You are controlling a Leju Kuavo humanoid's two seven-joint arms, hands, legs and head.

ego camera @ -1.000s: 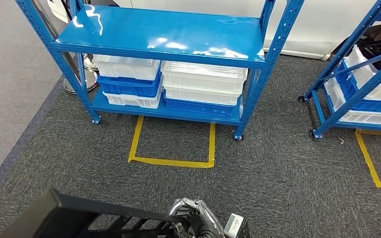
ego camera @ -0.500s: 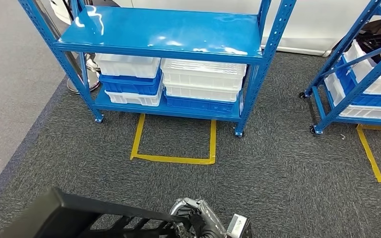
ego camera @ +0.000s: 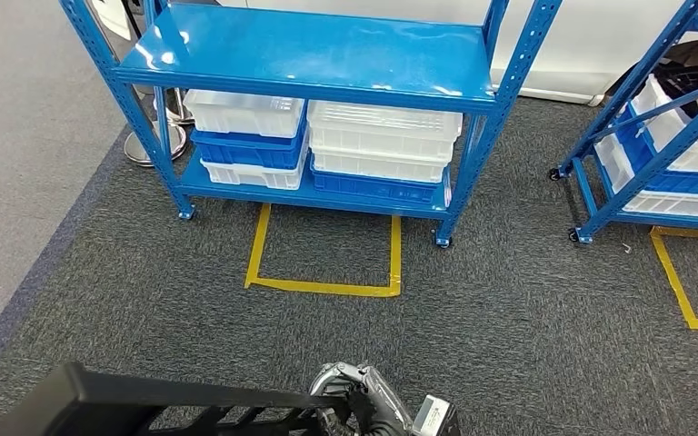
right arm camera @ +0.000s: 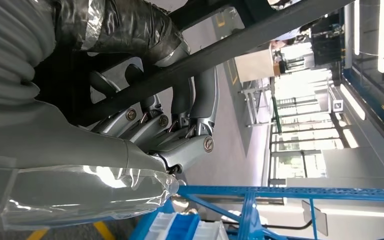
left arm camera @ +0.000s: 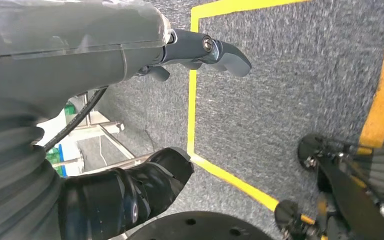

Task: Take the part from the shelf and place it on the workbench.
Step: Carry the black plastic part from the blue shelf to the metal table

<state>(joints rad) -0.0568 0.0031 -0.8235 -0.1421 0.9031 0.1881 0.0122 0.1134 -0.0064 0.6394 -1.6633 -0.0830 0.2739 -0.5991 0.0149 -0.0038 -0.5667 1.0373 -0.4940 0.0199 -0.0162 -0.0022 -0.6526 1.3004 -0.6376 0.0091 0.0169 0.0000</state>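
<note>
Head view shows my right hand (ego camera: 363, 409) gripping the black part (ego camera: 145, 404) low before me, away from the blue shelf (ego camera: 318, 54). My left hand (left arm camera: 130, 150) hangs empty, fingers apart. I judge the carrying step; next I must find the workbench.

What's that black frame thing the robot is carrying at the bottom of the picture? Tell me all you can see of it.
The black frame looks like a matte plastic or metal part made of a thick outer rail with slanted crossbars and open gaps. It sits low at the robot's front, above the grey carpet, tilted with its left end higher. The right robot hand grips one bar; the right wrist view shows its fingers curled around that bar. Its lower part is cut off.
</note>
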